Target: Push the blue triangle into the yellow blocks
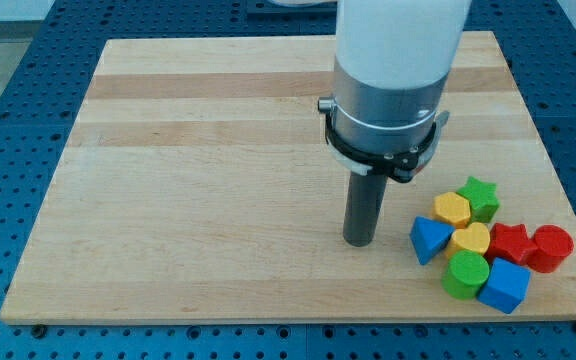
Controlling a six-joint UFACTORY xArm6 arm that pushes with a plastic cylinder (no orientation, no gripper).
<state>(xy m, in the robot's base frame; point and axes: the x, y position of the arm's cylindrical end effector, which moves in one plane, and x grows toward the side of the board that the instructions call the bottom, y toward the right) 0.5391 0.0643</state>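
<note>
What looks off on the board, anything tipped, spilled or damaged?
Nothing stands out. All blocks sit bunched at the wooden board's bottom right, flat and intact. The blue triangle block already touches the yellow heart block. My tip stands just left of it.

Smooth pale wooden board (218, 150)

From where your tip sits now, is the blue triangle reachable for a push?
Probably yes. My tip stands just to the view's left of the blue triangle, with only bare board between them.
</note>
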